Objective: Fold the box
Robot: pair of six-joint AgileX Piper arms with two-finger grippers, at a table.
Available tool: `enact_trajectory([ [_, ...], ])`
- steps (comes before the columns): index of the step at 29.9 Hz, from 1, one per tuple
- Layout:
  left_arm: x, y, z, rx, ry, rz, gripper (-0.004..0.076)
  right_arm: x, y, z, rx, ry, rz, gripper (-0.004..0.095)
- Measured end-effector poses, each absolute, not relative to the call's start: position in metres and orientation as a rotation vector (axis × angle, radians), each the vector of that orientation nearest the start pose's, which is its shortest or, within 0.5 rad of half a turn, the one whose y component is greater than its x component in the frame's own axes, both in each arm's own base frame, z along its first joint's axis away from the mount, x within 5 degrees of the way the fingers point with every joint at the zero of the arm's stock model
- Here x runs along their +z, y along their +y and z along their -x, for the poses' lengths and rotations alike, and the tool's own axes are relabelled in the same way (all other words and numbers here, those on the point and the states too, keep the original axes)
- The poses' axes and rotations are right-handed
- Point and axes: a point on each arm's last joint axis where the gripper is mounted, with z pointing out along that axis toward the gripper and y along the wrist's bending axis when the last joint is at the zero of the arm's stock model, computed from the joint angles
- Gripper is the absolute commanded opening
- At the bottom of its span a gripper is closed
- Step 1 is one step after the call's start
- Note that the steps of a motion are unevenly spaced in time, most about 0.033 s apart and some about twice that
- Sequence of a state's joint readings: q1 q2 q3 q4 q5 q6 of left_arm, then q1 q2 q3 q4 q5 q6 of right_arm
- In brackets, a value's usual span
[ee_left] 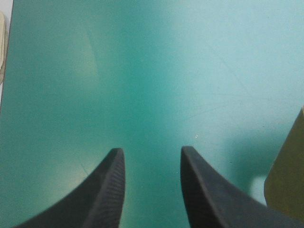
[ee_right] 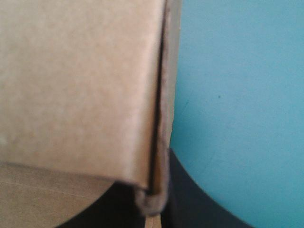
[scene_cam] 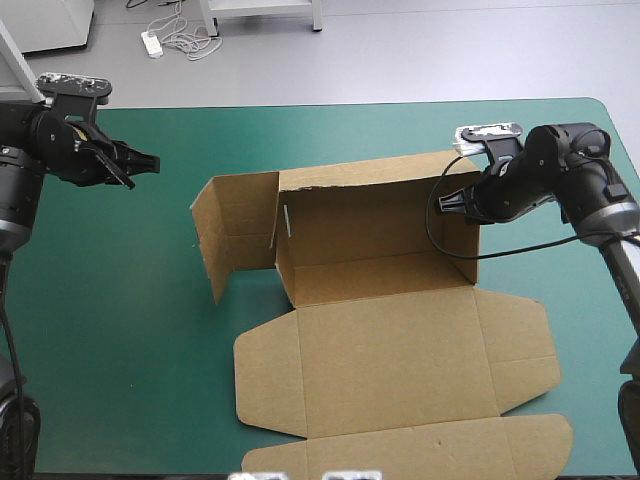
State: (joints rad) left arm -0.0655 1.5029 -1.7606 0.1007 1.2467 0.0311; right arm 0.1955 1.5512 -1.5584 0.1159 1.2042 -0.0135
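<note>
Box (scene_cam: 380,250) half-raised; right gripper (scene_cam: 452,204) clamped on it; left gripper (ee_left: 152,154) spread apart.

- I see the brown box (scene_cam: 372,245) mid-table, back and side walls raised, lid (scene_cam: 395,360) flat toward the near edge.
- My right gripper (scene_cam: 455,205) meets its right wall.
- My left gripper (scene_cam: 148,163) hovers apart, over the teal-green cover (scene_cam: 90,300).

The blurred box (ee_right: 80,90) hides most of the right tool (ee_right: 153,203).

open teal-green cover (scene_cam: 110,300) left of box (scene_cam: 390,350), raised walls (scene_cam: 370,215) mid-table
</note>
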Motion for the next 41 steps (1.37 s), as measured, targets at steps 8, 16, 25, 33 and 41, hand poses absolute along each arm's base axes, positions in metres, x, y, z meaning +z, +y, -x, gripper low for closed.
enact_trajectory([
  [8,0.434,-0.02,-0.312,0.005,2.493,-0.156,0.0284,0.356,0.077,-0.345,0.196,2.744,0.204,-0.0017],
  [16,0.433,-0.022,-0.312,-0.028,2.494,-0.167,0.0284,0.337,0.084,-0.378,0.216,2.77,0.181,0.0001],
  [25,0.433,-0.022,-0.312,-0.028,2.493,-0.171,0.028,0.335,0.087,-0.399,0.208,2.713,0.213,0.0257],
  [33,0.433,-0.022,-0.312,-0.021,2.492,-0.195,0.0279,0.356,0.089,-0.404,0.212,2.644,0.231,0.0668],
  [41,0.433,-0.022,-0.312,-0.019,2.491,-0.203,0.0279,0.374,0.085,-0.387,0.197,2.588,0.24,0.0673],
])
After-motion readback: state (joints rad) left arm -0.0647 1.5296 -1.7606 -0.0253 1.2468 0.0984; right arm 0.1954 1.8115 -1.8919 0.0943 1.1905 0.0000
